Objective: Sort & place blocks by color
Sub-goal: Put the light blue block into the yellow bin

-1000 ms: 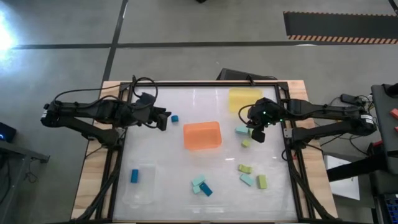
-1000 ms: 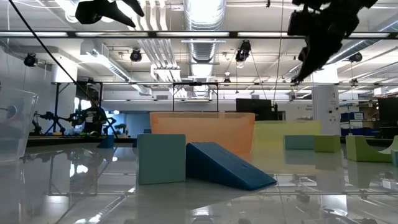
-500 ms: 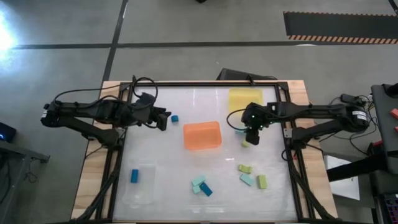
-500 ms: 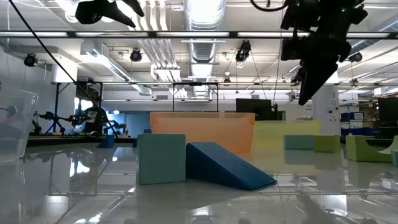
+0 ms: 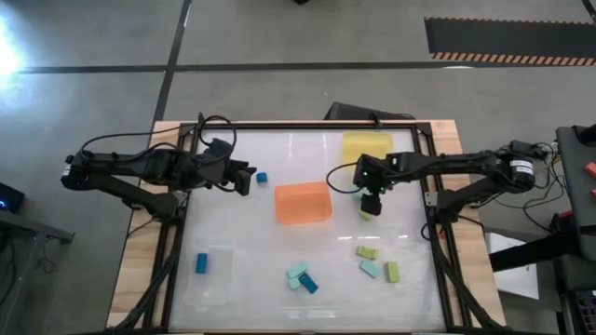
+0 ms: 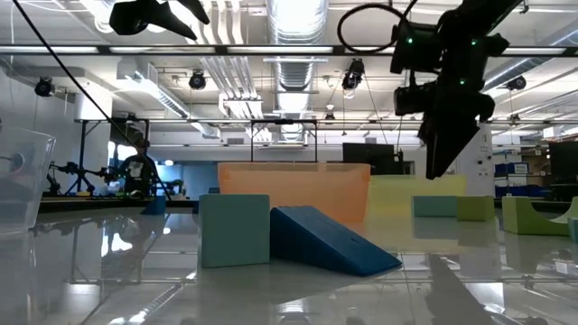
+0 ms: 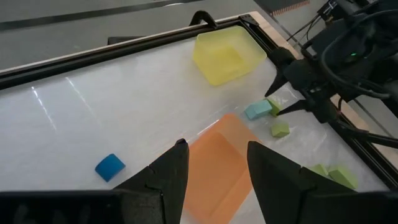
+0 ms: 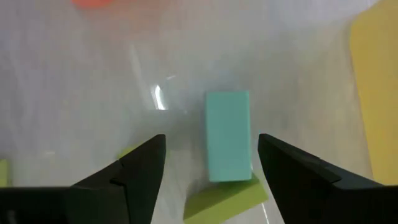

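The right gripper [image 8: 208,168] hangs wide open over a teal block [image 8: 228,135], right of frame centre. A green block [image 8: 227,198] touches it. Closing now could pinch both.

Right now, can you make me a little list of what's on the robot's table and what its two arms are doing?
trays: orange tray mid-table; yellow tray at the far edge; clear tray near left
right tool: open, above a light teal block and a yellow-green block
left tool: open, holding nothing, waiting over the table's left side
other blocks: dark blue block beside the left tool; more scattered along the near side
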